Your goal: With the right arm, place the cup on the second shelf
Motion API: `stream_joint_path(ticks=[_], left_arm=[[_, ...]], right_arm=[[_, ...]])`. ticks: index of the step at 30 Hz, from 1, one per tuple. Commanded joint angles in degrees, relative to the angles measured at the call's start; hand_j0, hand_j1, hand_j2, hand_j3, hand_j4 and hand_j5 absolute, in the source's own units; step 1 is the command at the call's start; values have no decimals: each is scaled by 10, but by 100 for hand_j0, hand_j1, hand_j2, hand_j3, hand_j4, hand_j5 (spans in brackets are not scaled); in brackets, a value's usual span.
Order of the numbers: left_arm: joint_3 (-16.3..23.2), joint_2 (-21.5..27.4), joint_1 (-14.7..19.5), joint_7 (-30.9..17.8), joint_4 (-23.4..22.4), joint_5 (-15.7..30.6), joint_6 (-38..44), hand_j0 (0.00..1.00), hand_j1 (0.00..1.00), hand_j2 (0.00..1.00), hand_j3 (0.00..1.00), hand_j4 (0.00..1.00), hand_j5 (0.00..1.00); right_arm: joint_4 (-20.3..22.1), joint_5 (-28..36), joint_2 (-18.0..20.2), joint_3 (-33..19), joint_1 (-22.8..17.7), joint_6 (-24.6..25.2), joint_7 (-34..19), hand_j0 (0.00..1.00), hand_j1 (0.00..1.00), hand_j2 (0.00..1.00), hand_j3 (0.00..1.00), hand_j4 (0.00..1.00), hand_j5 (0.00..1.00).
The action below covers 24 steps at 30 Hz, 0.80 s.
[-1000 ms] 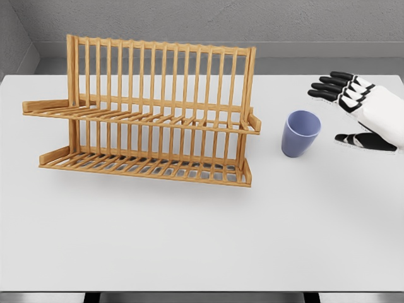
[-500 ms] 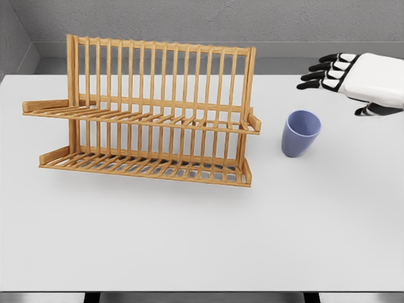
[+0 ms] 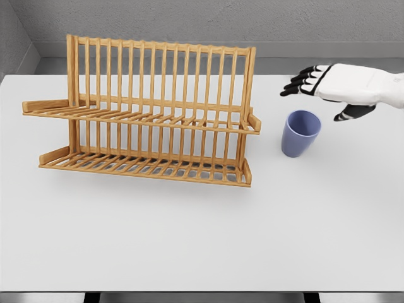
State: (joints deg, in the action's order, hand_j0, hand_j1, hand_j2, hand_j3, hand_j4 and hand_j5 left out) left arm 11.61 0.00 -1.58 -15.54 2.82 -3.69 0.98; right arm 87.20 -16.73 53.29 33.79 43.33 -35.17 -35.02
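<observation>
A blue cup [image 3: 300, 133] stands upright on the white table [image 3: 202, 233], just right of the wooden two-tier dish rack [image 3: 142, 110]. The rack's upper shelf [image 3: 142, 117] and lower shelf [image 3: 142, 165] hold nothing. My right hand [image 3: 319, 91] hovers above and slightly behind the cup, palm down, black fingers [image 3: 302, 79] spread and pointing left toward the rack. It is open and holds nothing, with a gap between it and the cup's rim. The left arm is out of view.
The table's far edge meets a grey wall behind the rack. The rack's right end post [image 3: 250, 95] stands close to the cup's left side.
The right hand has risen and swung left from the cup's right side to a spot above and behind it, turning palm down. The cup and rack have not moved.
</observation>
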Motion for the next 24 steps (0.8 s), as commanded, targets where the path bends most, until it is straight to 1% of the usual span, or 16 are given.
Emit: stream_joint_path(ticks=[1,3,5,6,7,9,18,21,24], left_arm=[[0,0,0,0,0,0,0,100,100,100,100,100,100],[0,0,0,0,0,0,0,100,100,100,100,100,100],[0,0,0,0,0,0,0,100,100,100,100,100,100],[0,0,0,0,0,0,0,100,100,100,100,100,100],[1,0,0,0,0,0,0,100,100,100,100,100,100],[1,0,0,0,0,0,0,100,100,100,100,100,100],[0,0,0,0,0,0,0,100,100,100,100,100,100],[0,0,0,0,0,0,0,100,100,100,100,100,100],[0,0,0,0,0,0,0,100,100,100,100,100,100]], right_arm=[[-10,3,0,18,1,2,0,100,100,100,100,100,100],[-11,3,0,19,0,2,0,100,100,100,100,100,100],[-12,3,-1,34,1,2,0,100,100,100,100,100,100],[-20,3,-18,37,-1,2,0,100,100,100,100,100,100],[-35,3,-21,44,0,2,0,100,100,100,100,100,100],[-45,3,-21,55,0,2,0,100,100,100,100,100,100],[-99,2,-40,59,4,2,0,100,100,100,100,100,100],[-108,2,-53,59,10,2,0,100,100,100,100,100,100],[-109,2,-60,61,16,2,0,100,100,100,100,100,100]])
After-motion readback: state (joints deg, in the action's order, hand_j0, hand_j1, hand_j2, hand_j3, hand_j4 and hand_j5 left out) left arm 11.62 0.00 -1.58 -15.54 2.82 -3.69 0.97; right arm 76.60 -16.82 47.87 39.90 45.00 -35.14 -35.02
